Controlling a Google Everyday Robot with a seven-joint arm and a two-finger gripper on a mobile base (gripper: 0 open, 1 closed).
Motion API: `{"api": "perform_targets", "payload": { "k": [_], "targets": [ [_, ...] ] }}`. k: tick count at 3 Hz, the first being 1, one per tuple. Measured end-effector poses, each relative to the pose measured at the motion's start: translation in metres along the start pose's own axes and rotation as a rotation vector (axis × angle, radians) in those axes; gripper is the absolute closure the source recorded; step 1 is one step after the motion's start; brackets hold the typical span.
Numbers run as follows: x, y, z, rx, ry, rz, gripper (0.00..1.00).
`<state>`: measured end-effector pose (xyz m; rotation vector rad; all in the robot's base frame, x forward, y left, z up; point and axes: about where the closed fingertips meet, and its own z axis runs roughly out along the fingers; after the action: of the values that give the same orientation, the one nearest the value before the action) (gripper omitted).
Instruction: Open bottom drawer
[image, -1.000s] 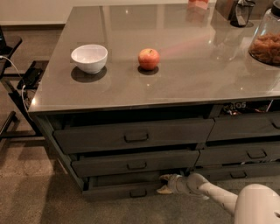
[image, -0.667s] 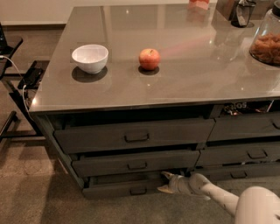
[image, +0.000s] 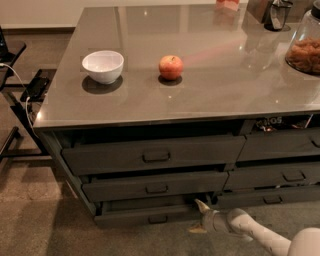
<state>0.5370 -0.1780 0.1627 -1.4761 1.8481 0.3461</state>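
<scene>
The bottom drawer (image: 145, 212) is the lowest, thinnest dark-grey front in the left stack. It has a small loop handle (image: 157, 218) at its centre. It stands pulled out a little, with a strip of dark inside showing along its top. My gripper (image: 199, 218) is low near the floor, just off the drawer's right end, on a white arm (image: 255, 232) that comes in from the lower right. Its two fingers are spread apart, one up and one down, with nothing between them.
Two taller drawers (image: 155, 156) sit above the bottom one, both slightly out. A right-hand drawer stack (image: 280, 175) adjoins. On the grey countertop (image: 225, 75) are a white bowl (image: 103, 65), an apple (image: 171, 67) and a jar (image: 305, 50). Carpet floor lies in front.
My gripper has shifted a little to the right, toward the bottom drawer's right end. The drawer stays slightly pulled out.
</scene>
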Motion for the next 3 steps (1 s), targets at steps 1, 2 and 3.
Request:
{"api": "perform_targets", "payload": {
  "k": [1,2,3],
  "targets": [
    [-0.0048,-0.0015,-0.005,-0.001,0.0,0.0,0.57],
    [-0.0088,-0.0032,-0.0089,-0.001,0.0,0.0,0.8],
    [-0.0112,-0.0042,-0.0117,-0.001,0.0,0.0,1.0]
  ]
}}
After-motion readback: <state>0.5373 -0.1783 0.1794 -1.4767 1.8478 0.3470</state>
